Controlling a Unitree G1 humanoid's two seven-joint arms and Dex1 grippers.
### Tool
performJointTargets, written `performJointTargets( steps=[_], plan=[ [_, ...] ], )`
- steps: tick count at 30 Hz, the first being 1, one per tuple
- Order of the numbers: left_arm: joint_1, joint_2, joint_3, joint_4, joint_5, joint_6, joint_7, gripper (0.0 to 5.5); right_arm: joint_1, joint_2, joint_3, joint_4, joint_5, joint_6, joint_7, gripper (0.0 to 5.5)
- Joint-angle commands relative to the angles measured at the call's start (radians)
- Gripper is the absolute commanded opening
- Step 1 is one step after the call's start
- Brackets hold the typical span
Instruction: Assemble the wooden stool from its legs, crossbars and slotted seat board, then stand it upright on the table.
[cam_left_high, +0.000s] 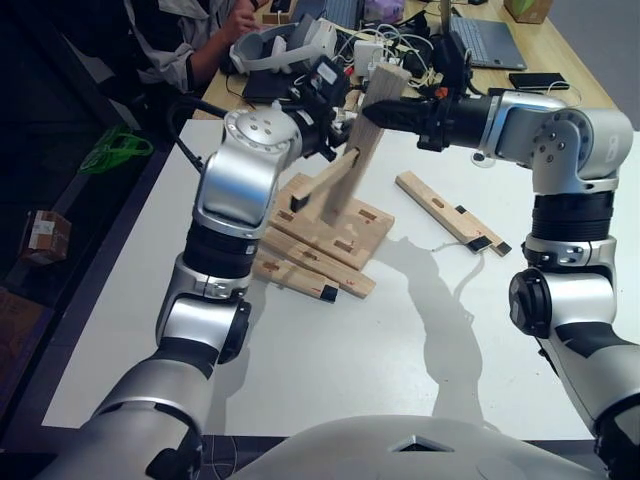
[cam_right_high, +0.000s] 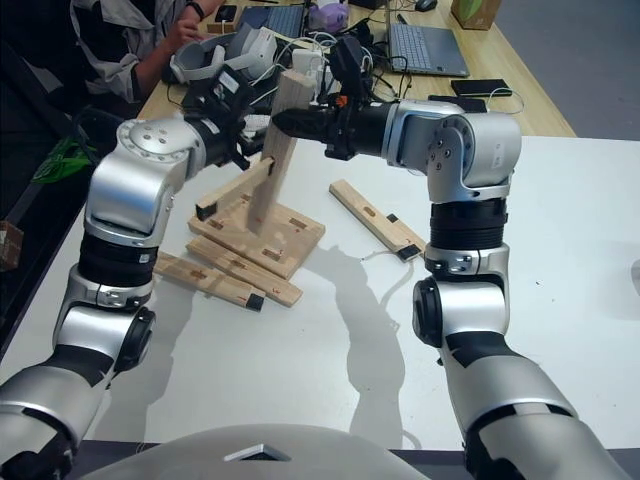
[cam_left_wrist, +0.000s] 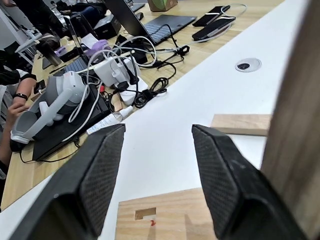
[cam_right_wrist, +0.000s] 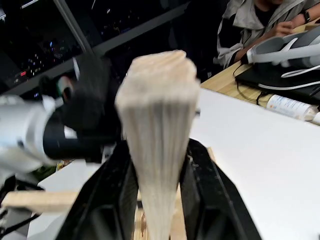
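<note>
The wooden leg (cam_left_high: 352, 170) is held up over the slotted seat board (cam_left_high: 368, 228). Its foot is above the board's middle, and its long axis rises from there, leaning away from the robot and a little to its right. The right gripper (cam_right_wrist: 157, 195) is clamped across the leg just below its top end, one black finger on each broad face, and its arm comes in level from the robot's right.

A shorter wooden bar (cam_left_high: 325, 182), its far end free in the air above the board, sticks out from the leg's side. I cannot tell whether it is seated in a slot there.

The left gripper (cam_left_wrist: 159, 175) hangs on the robot's left of the leg, above the board. Its two pads are spread wide with nothing between them, and the leg lies just outside the span, beside one finger.

The leg is the right arm's to drive, so seating it looks like a push down along its own axis into the board. The left arm is nearer the slanted bar and the board's edge and could steady either one.

The board lies flat on the white table (cam_left_high: 330, 350). Two loose slotted pieces (cam_left_high: 305, 268) lie against its near-left edge. Another loose leg (cam_left_high: 445, 210) lies well apart on the right.
</note>
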Motion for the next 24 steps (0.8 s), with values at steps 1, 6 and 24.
performJointTargets(
  steps=[1, 6, 24],
  plan=[
    [-0.003, -0.009, -0.023, -0.015, -0.025, 0.012, -0.020, 2.46, -0.041, 0.027, -0.017, -0.010, 0.049, -0.036, -0.033, 0.98],
    [0.004, 0.015, -0.001, 0.000, -0.017, 0.003, 0.000, 2.46, 0.004, 0.007, -0.010, -0.038, 0.070, -0.061, -0.038, 0.98],
    [0.185, 0.047, 0.130, -0.120, -0.067, 0.097, 0.111, 2.46, 0.249, 0.029, 0.036, 0.220, -0.024, -0.737, 0.062, 0.98]
  ],
)
